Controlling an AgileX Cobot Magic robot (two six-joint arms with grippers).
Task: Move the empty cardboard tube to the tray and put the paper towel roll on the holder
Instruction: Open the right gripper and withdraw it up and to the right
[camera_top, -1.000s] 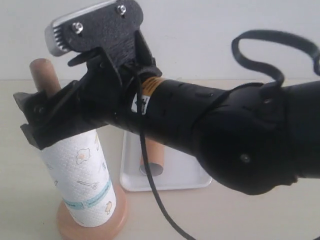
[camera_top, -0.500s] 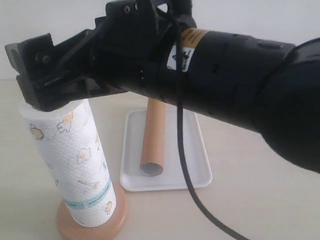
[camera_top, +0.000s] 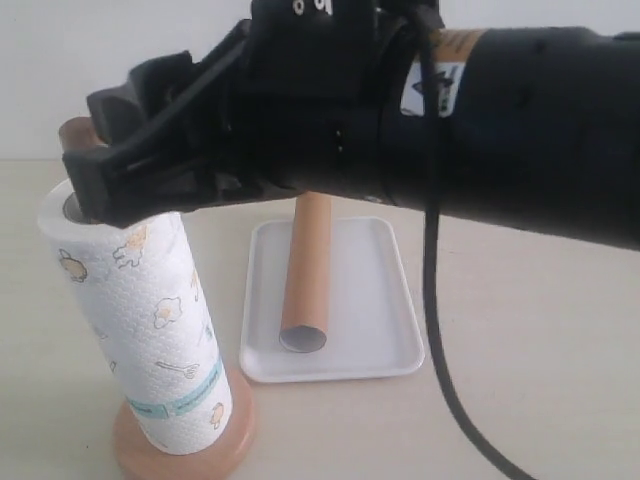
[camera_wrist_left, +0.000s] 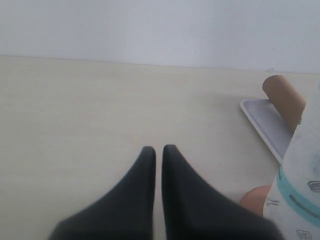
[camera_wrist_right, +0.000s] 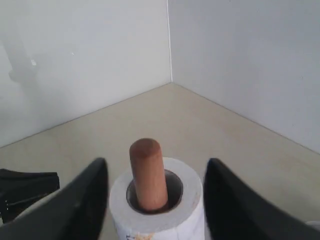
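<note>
Right claw (camera_wrist_right: 156, 164) straddling paper towel roll (camera_wrist_right: 156, 216), holder (camera_wrist_right: 146, 172) pole poking through

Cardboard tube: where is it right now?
In the exterior view the tube lies flat in the tray, left of its middle, open end toward the camera, just right of the paper roll on the holder.
</note>
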